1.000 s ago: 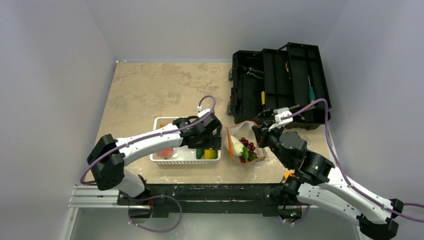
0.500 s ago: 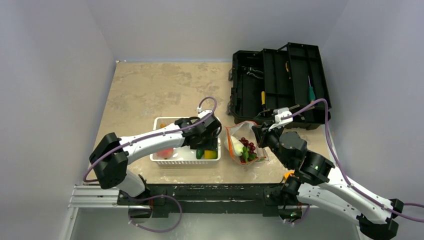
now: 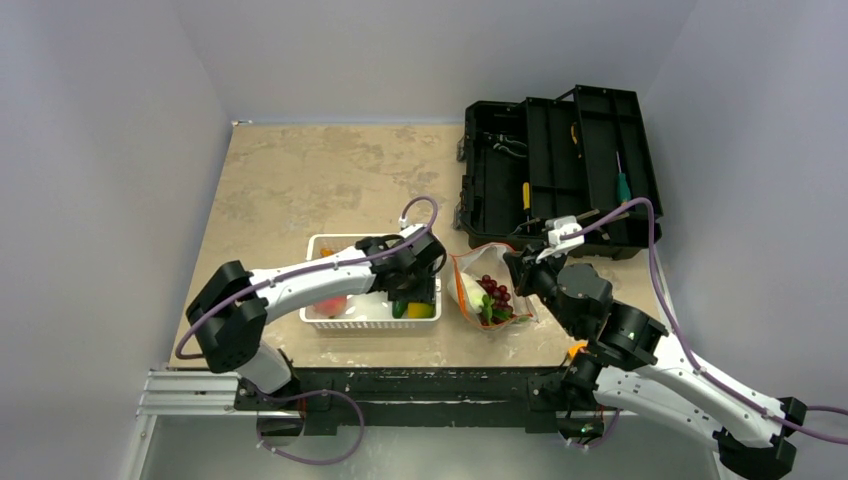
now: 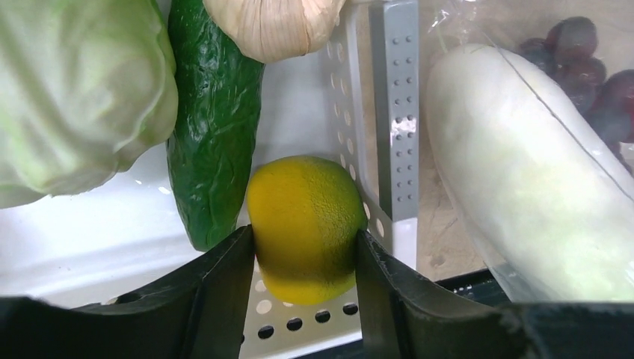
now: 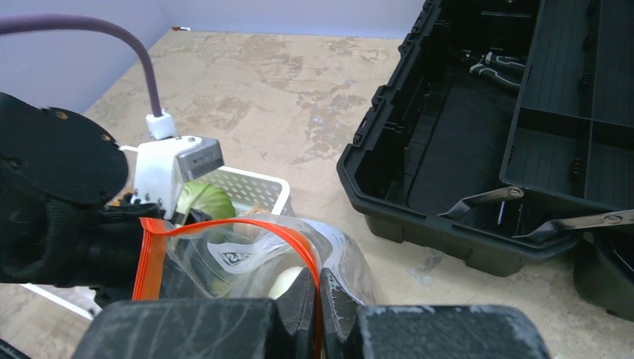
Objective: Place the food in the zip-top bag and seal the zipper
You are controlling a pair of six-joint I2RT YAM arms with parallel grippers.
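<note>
Mango (image 4: 303, 209) looks smooth, round, probably slippery; left gripper (image 4: 305, 238) squeezes its middle, right gripper (image 5: 318, 298) pinches the zip-top bag (image 5: 224, 254) rim.

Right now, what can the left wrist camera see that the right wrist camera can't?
Only the left wrist view shows the yellow mango squeezed between the left gripper fingers, the cucumber and the grapes. Only the right wrist view shows the black toolbox and the right gripper pinching the orange zipper. Both show the cabbage, the white basket and the clear bag.
</note>
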